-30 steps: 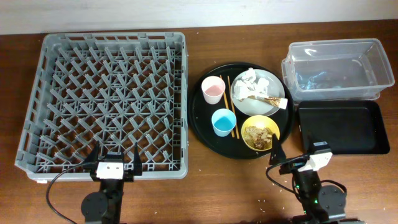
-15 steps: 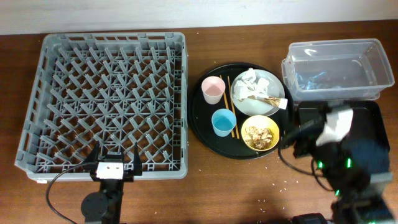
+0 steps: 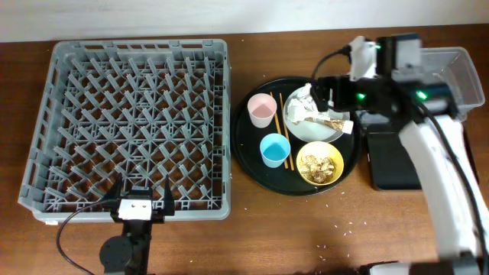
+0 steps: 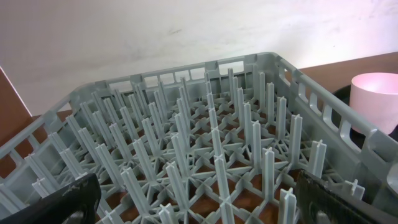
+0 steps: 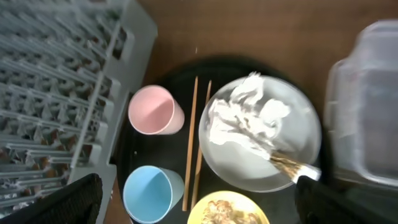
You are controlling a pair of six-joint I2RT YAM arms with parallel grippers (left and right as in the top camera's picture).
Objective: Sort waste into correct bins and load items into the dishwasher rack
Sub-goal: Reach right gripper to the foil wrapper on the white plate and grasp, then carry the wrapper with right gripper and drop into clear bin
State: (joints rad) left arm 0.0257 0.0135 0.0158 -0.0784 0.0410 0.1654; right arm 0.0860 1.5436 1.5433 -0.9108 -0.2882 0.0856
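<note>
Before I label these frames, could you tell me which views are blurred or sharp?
Right wrist: soft throughout, napkins on the plate smeared. Left wrist: crisp on the rack. Overhead: sharp tableware, only the right arm slightly blurred.

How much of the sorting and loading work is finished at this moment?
Nothing looks done: the rack is empty. In hand: the right tool hovers open over the plate and its napkins. Left: napkins, scraps in the bowl, then plate, bowl, pink cup, blue cup and chopsticks.

A large round black tray (image 3: pixel 280 178) sits right of centre on the brown wooden table (image 3: pixel 267 237); a white wall (image 3: pixel 153 17) lines the far edge
</note>
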